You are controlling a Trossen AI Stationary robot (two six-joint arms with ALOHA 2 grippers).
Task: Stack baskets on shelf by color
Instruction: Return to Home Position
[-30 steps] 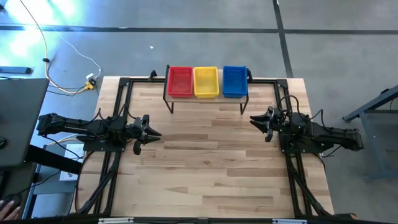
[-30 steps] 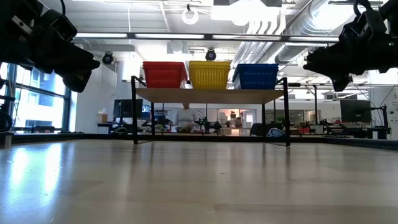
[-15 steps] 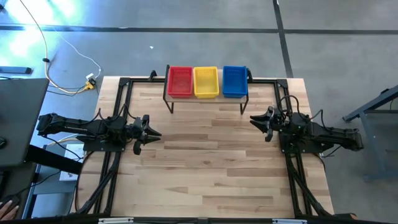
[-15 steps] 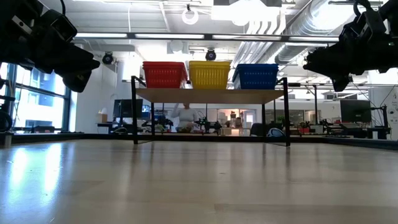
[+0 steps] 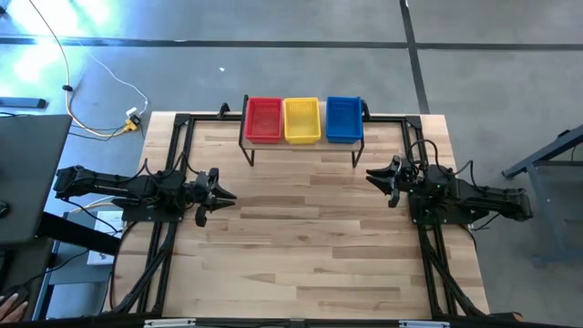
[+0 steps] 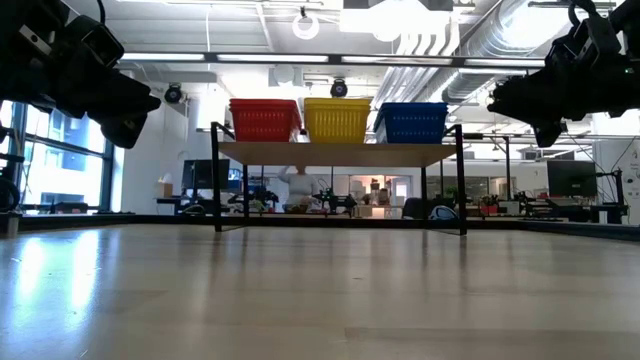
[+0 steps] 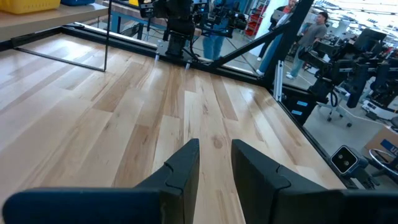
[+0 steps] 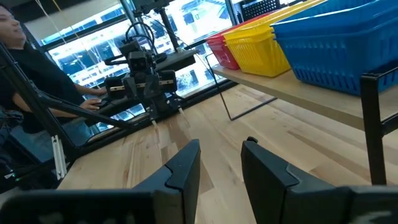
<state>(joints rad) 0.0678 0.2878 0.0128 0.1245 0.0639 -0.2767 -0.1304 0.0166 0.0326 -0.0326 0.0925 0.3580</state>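
A red basket stack (image 5: 264,119), a yellow one (image 5: 301,119) and a blue one (image 5: 343,118) stand side by side on the light-wood shelf (image 5: 301,144) at the table's far edge; the low view shows them on its plank (image 6: 340,153). My left gripper (image 5: 222,194) hovers over the table's left side, fingers slightly apart (image 7: 214,165), holding nothing. My right gripper (image 5: 371,176) hovers over the right side, near the shelf's right leg, also open (image 8: 221,163) and empty.
The black frame rails (image 5: 182,137) run along the table's edges. Bare wooden tabletop (image 5: 301,237) lies between the two arms. A person (image 8: 18,56) shows beyond the table's left side, and more people stand in the room (image 7: 317,28).
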